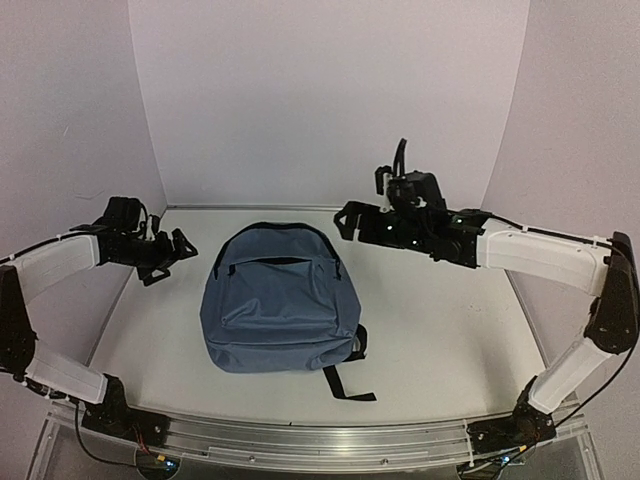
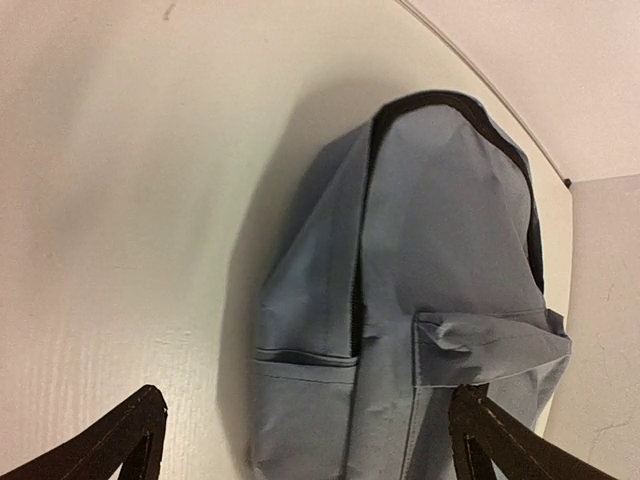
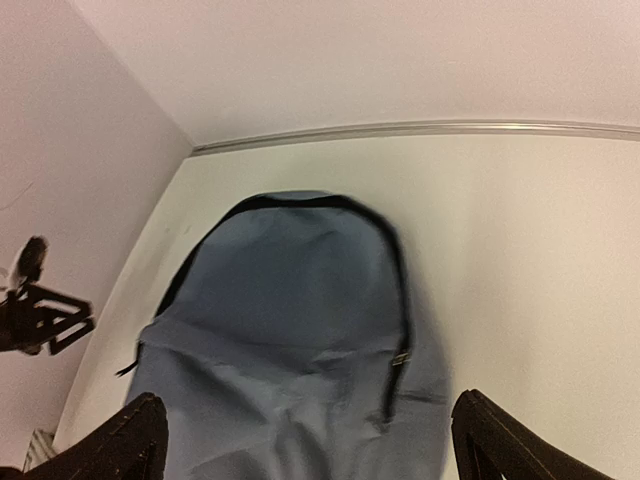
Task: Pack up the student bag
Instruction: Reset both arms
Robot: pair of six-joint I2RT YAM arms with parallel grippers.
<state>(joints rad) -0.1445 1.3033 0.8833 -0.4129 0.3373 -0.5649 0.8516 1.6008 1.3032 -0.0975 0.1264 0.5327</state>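
Flat on the table point(image 1: 450, 330), the slate-blue student bag point(image 1: 277, 300) lies zipped.

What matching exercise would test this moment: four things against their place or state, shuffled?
Things:
1. student bag
2. left end effector
3. right end effector
4. loose black strap

Places or states:
A. open, off the bag's left side, not touching it
B. trails on the table at the bag's near right corner
C. slate-blue, lying flat in the middle
D. open, by the bag's far right corner, holding nothing

Pairs: 1-C, 2-A, 3-D, 4-B
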